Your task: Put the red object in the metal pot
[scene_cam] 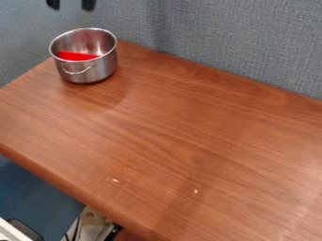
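Here, a red object (77, 56) lies inside the shiny metal pot (85, 68) at the counter's (189, 141) far corner; the open jaws (71, 5), above, should lift straight away, clearing the rim.

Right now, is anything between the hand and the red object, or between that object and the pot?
Nothing visible stands in the way: the open hand is above the pot, and the red object is already inside it.
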You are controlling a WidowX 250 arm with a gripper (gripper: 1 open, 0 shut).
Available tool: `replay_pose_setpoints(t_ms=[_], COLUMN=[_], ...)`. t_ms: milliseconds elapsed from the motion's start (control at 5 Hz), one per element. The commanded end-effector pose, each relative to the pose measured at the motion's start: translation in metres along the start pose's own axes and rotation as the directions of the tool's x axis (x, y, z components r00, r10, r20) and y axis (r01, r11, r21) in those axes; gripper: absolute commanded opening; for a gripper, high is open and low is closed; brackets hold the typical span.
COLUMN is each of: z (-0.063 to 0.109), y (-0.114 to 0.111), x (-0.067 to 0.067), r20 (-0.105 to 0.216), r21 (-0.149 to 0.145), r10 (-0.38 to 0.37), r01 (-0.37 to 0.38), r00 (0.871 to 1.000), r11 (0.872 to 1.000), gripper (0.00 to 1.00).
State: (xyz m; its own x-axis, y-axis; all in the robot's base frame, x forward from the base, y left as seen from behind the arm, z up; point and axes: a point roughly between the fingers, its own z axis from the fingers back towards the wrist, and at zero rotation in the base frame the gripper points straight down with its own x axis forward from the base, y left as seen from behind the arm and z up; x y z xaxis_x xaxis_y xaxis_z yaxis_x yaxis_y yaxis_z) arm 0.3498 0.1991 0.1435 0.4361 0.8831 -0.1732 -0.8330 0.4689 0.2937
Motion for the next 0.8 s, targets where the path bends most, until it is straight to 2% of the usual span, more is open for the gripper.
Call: replay_pose_setpoints(t_ms=[0,200,400,600], z=[0.043,0.044,0.048,0.034], y=[0.021,0.023,0.037,0.049], x=[-0.040,-0.050,-0.031,-0.006], r20=[0.132,0.129,0.138,0.153], r21=[-0.030,-0.015,0.035,0.093], r10=[-0.002,0.043,-0.016,-0.083], r01=[0.006,-0.042,0.011,0.069], r00=[0.991,0.991,0.990,0.985], r11=[1.000,0.999,0.999,0.993], gripper=[1.00,1.00,1.00,1.00])
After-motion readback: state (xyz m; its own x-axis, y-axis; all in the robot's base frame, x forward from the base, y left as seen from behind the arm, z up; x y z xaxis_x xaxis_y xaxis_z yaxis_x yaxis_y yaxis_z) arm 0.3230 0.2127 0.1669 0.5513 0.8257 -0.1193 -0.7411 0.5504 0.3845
